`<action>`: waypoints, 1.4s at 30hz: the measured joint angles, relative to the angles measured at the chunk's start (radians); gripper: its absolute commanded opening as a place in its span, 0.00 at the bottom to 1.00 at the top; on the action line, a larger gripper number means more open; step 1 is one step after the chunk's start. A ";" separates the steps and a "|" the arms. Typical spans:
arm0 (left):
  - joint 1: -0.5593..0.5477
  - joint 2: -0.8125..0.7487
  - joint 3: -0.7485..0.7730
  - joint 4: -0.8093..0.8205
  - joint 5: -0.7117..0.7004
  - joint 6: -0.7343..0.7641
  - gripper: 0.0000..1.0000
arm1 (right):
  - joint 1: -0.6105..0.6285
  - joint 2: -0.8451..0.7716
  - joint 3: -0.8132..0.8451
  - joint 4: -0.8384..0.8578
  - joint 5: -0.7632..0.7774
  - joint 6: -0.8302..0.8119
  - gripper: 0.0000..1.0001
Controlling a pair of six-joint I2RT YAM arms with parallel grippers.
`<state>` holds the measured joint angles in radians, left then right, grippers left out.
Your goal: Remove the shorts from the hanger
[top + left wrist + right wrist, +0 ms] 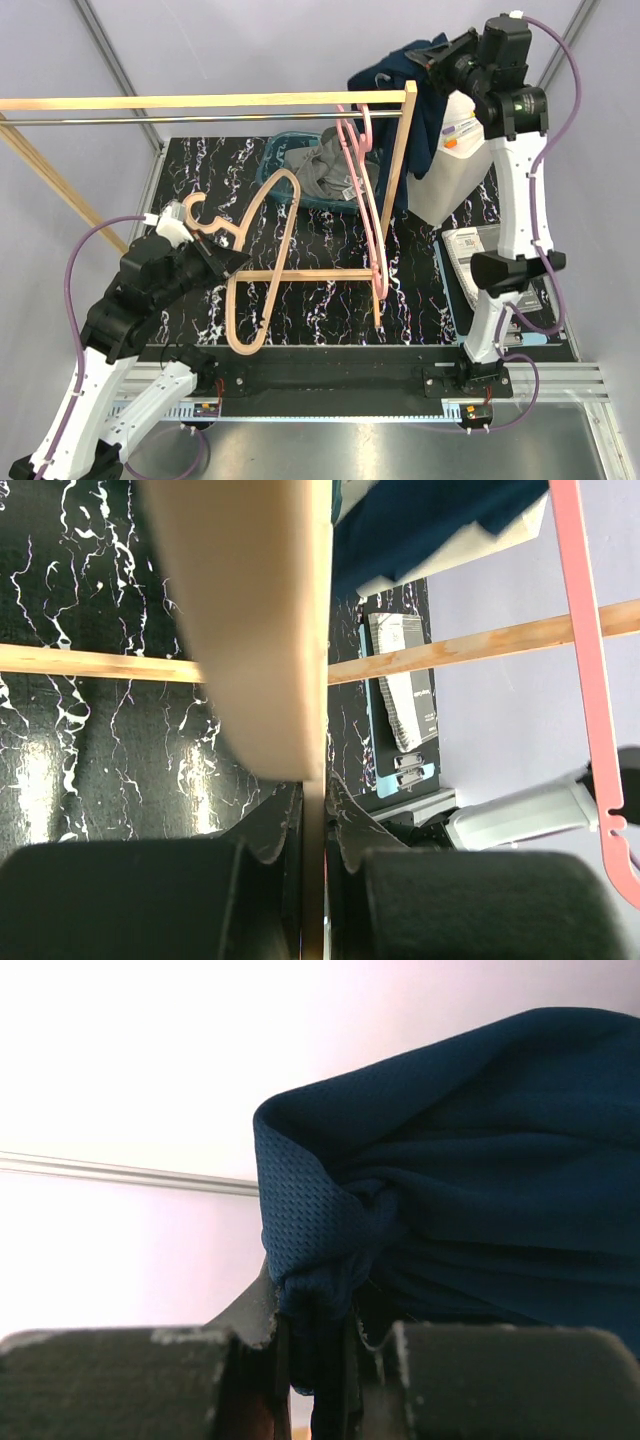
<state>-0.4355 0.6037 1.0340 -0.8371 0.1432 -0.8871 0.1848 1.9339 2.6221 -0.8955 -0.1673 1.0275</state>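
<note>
right gripper [318, 1355]: fingers closed tight around bunched fold of navy shorts [480, 1160], upper right of top view. cloth hangs limp beside rack post. mesh knit looks light, soft, no stiffness. i judge it will drape and may snag on hooks. thick gathered fold gives surest hold.

left gripper [313, 820]: clamped on flat edge of bare wooden hanger [255, 275], lower left.

grey shorts [322, 168]: heaped in teal basket [268, 170], upper centre, by pink hanger [368, 200]. both shorts look off hangers.
</note>
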 measured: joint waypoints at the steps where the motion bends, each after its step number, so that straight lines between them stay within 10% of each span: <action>1: 0.000 0.000 0.000 0.000 0.000 0.000 0.00 | 0.000 0.029 0.034 0.022 -0.012 0.023 0.00; 20: 0.000 0.000 -0.002 -0.068 0.003 0.005 0.00 | 0.058 0.405 0.117 0.641 -0.106 0.357 0.00; 42: 0.000 0.034 0.116 -0.187 -0.053 0.096 0.00 | 0.194 0.536 -0.192 0.298 -0.128 -0.092 0.05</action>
<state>-0.4355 0.6376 1.1503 -1.0241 0.0898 -0.7914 0.3786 2.4695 2.4302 -0.5980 -0.2955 0.9356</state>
